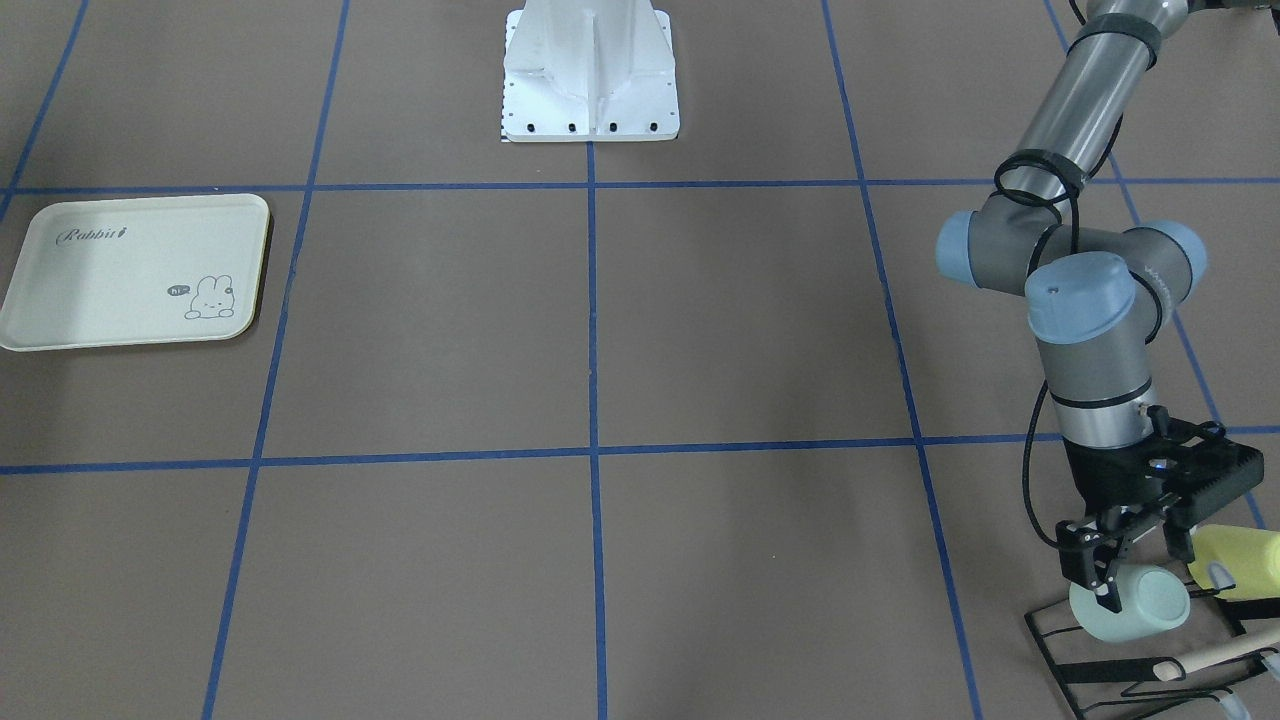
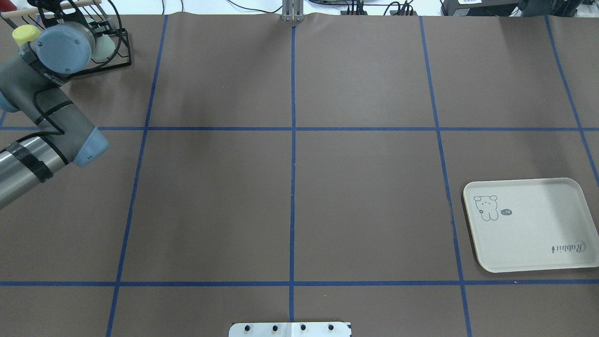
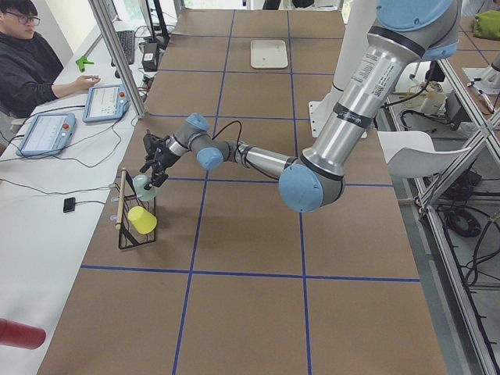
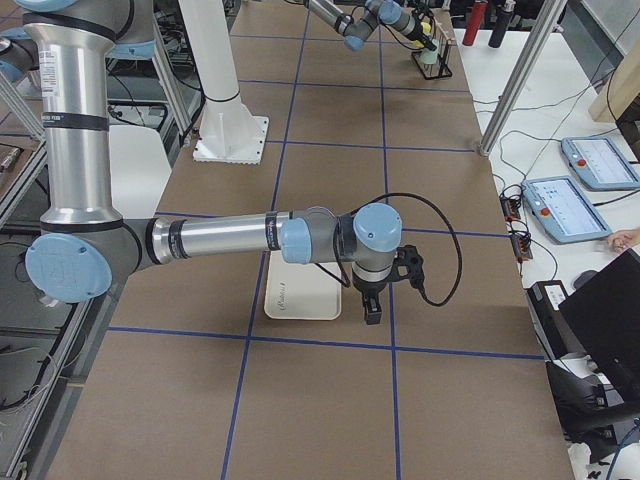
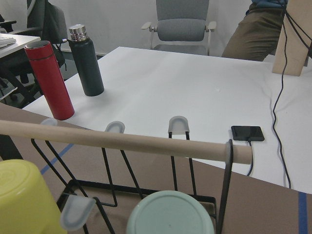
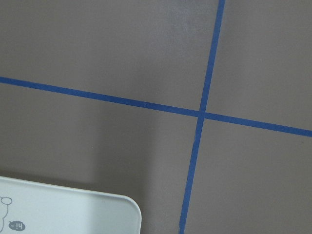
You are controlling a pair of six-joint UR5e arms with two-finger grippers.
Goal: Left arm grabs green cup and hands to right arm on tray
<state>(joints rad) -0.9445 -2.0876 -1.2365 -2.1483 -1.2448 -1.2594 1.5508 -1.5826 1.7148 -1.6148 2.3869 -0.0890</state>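
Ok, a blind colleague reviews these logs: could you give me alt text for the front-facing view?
The left arm's gripper straddles a green cup tipped sideways on a black wire rack, next to a yellow cup. A cream tray lies at the view's far left on the brown table.

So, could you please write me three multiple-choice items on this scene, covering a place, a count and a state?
1. Where is the pale mint-green plastic cup? A. table centre B. black wire rack C. white desk
2. How many cups does that rack hold? A. one B. two C. four
3. The cream rectangular tray is: A. bare B. loaded C. overturned
Answers: B, it sits on the rack; B, only it and the pale yellow plastic cup; A, nothing lies on it.
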